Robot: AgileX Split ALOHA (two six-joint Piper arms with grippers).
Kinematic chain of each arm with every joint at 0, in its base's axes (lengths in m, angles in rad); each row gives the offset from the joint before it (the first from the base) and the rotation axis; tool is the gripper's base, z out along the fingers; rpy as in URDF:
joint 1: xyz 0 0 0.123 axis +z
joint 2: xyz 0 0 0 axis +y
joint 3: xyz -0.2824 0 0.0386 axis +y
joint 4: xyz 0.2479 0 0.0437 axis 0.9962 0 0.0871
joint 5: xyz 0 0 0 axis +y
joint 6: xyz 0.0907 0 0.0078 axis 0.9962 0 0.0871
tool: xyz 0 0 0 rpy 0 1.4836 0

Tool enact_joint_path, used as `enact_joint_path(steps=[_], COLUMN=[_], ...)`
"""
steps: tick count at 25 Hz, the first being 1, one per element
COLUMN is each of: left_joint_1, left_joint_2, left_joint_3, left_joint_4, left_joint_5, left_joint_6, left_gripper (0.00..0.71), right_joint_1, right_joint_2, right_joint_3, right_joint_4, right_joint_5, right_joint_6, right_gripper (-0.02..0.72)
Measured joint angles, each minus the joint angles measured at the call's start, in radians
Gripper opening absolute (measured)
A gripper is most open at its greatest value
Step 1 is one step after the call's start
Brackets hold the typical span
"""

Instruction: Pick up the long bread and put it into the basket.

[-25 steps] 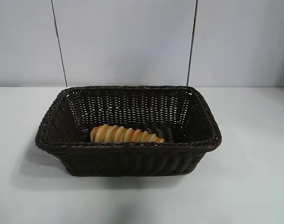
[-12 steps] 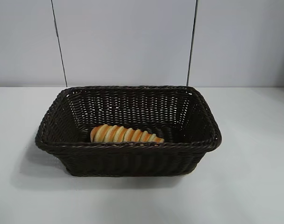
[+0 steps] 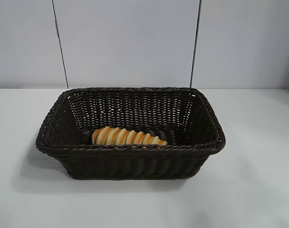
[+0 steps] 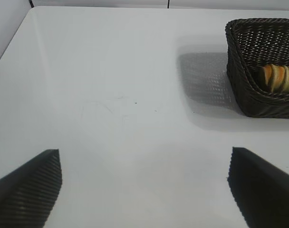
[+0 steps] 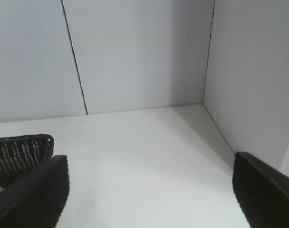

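The long bread (image 3: 128,136), golden with orange-brown ridges, lies inside the dark brown woven basket (image 3: 130,148) along its near wall, in the middle of the white table. One end of the bread (image 4: 277,78) shows over the basket (image 4: 242,71) rim in the left wrist view. My left gripper (image 4: 144,164) is open, off to the basket's side over bare table, nothing between its fingers. In the right wrist view my right gripper (image 5: 151,171) is also open and empty, with a corner of the basket (image 5: 21,149) beside one finger. Neither arm appears in the exterior view.
A pale wall with two dark vertical seams (image 3: 59,42) runs behind the table (image 3: 258,180). A side wall (image 5: 254,80) meets the table's far corner in the right wrist view.
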Motion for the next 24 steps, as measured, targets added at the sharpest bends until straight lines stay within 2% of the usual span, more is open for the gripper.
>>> enact_joint_path(steps=[6, 11, 24], left_joint_1=[0.000, 0.000, 0.000], left_joint_2=[0.000, 0.000, 0.000], left_joint_3=[0.000, 0.000, 0.000], left_joint_4=[0.000, 0.001, 0.000], left_joint_5=[0.000, 0.000, 0.000], left_joint_6=[0.000, 0.000, 0.001], left_gripper=[0.687, 0.687, 0.687], right_joint_1=[0.000, 0.000, 0.000], right_joint_2=[0.000, 0.000, 0.000], right_joint_3=[0.061, 0.090, 0.092], right_joint_4=[0.003, 0.010, 0.010], right_joint_5=[0.003, -0.040, -0.048], right_joint_6=[-0.001, -0.002, -0.003], right_gripper=[0.663, 0.663, 0.663])
